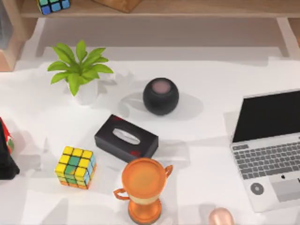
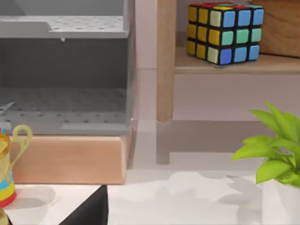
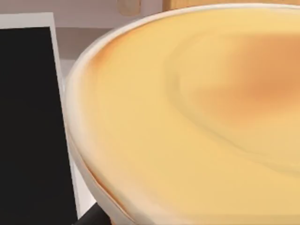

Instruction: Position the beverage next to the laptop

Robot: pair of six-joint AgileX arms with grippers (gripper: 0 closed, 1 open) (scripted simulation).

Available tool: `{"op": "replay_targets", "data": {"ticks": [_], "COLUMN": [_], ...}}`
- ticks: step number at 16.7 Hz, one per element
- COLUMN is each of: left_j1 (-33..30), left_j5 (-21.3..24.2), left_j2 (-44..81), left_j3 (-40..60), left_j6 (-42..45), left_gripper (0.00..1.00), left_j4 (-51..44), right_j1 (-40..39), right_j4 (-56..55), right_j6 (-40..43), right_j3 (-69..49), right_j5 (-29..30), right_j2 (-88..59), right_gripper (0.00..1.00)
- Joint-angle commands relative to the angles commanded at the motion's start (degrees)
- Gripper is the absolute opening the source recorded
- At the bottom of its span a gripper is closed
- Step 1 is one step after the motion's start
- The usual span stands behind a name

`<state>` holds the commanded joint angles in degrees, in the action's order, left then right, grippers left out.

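The silver-grey laptop with the black screen and grey keyboard [image 1: 269, 150] stands open, and everything else is best placed from it. The beverage, a peach-pink rounded container [image 1: 221, 217], sits just off the laptop's front corner on the trackpad side, near it but apart from it. In the right wrist view another thing's pale-rimmed, cream-orange surface [image 3: 197, 122] looms very close, with the laptop's dark screen [image 3: 28, 117] right behind. A dark sliver [image 3: 96, 216] may be part of the right gripper, but whether that gripper is open or gripping the drink I cannot tell. The same goes for the left gripper; the left arm [image 1: 5, 165] is parked far from the laptop, beyond the multicoloured puzzle cube [image 1: 75, 167]. The orange metal trophy cup [image 1: 143, 187], the black tissue box [image 1: 126, 138] and the black round speaker [image 1: 161, 96] lie between (none is touching the drink). How far along the task is I cannot tell: the beverage is already in the laptop's neighbourhood, but I see no gripper holding it or setting it down.
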<state>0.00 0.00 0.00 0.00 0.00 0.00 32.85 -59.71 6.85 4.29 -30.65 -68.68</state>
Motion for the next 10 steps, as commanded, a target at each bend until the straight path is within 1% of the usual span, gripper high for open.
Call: {"op": "replay_targets", "data": {"ticks": [4, 5, 10], "left_j1": [0.0, 0.0, 0.0], "left_j5": [0.0, 0.0, 0.0], "left_j2": [0.0, 0.0, 0.0], "left_j3": [0.0, 0.0, 0.0], "left_j6": [0.0, 0.0, 0.0], "left_gripper": [1.00, 1.00, 1.00], "left_j4": [0.0, 0.0, 0.0], "right_j1": [0.0, 0.0, 0.0], "right_j4": [0.0, 0.0, 0.0], "right_j6": [0.0, 0.0, 0.0], "right_j3": [0.0, 0.0, 0.0], "right_j5": [0.0, 0.0, 0.0], "right_j2": [0.0, 0.0, 0.0], "right_gripper": [0.98, 1.00, 1.00]}}
